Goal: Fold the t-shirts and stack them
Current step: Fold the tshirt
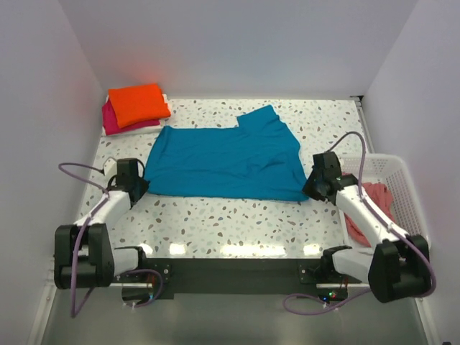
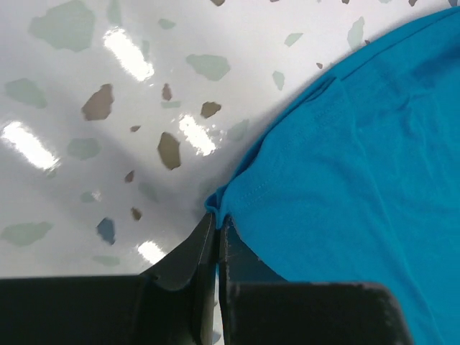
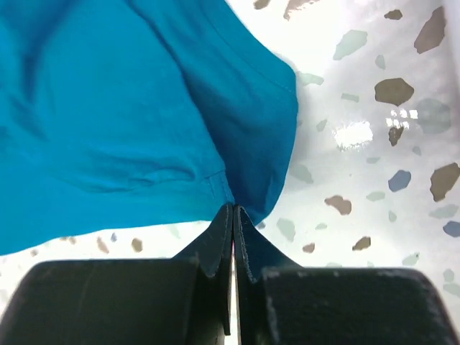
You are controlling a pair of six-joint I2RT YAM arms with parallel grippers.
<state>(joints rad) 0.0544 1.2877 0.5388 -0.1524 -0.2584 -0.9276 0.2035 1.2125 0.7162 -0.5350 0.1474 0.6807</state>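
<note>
Teal t-shirt, corners pinched by left end effector and right end effector.

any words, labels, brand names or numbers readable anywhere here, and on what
None: no text, number or logo can be read in any of the three views.
The teal t-shirt, orange t-shirt and magenta t-shirt are plain cloth, with no print or tag showing.
The white basket and the speckled table carry no marking.
The black arm housings show nothing legible.
</note>
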